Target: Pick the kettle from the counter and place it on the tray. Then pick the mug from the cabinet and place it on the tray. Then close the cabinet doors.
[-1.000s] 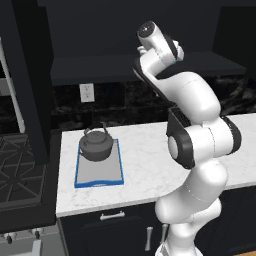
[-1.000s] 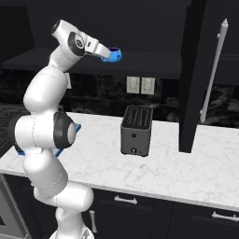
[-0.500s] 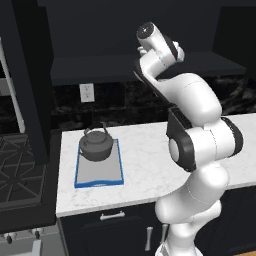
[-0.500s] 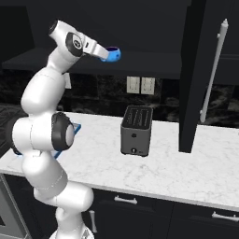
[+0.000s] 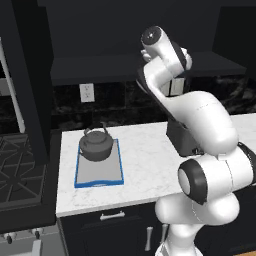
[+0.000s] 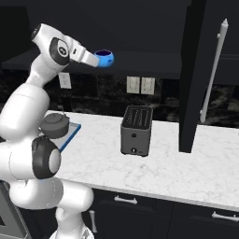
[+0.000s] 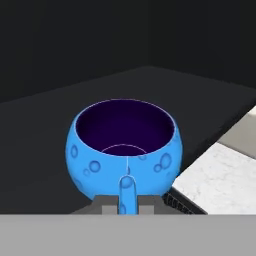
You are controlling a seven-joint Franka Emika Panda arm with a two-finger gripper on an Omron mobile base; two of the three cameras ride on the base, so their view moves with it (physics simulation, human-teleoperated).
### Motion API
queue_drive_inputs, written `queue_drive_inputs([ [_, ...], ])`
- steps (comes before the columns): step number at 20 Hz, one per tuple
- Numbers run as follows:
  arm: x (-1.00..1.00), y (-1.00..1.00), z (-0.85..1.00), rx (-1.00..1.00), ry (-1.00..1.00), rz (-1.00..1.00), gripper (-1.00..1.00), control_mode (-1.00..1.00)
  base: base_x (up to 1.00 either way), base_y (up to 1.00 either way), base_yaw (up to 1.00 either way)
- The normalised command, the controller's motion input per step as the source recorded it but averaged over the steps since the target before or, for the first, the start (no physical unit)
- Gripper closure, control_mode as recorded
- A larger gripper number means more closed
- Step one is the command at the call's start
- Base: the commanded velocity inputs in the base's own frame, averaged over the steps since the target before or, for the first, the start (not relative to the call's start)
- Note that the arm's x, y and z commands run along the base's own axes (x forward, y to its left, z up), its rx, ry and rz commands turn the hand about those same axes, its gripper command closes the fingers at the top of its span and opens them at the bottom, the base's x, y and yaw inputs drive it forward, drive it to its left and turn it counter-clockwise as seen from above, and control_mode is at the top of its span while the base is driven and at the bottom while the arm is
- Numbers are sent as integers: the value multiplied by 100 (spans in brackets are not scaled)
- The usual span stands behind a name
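Pinching the mug by its handle, the tool holds it upright at the cabinet shelf, likely so it lifts out level. Far left on the bench, the kettle already sits on the tray.
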Motion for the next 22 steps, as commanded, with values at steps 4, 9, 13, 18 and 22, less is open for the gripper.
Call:
queue_drive_inputs([
  [4, -85, 18, 0, 11, 0, 8, 100, -100, 0, 0, 0],
  [9, -84, 24, 1, 12, 0, 16, 100, -100, 0, 0, 0],
  [13, -77, 32, 0, 6, 0, 23, 100, -100, 0, 0, 0],
  [18, -70, 31, 0, 3, 0, 26, 100, -100, 0, 0, 0],
  [22, -64, 21, -11, 0, 0, 31, 100, -100, 0, 0, 0],
])
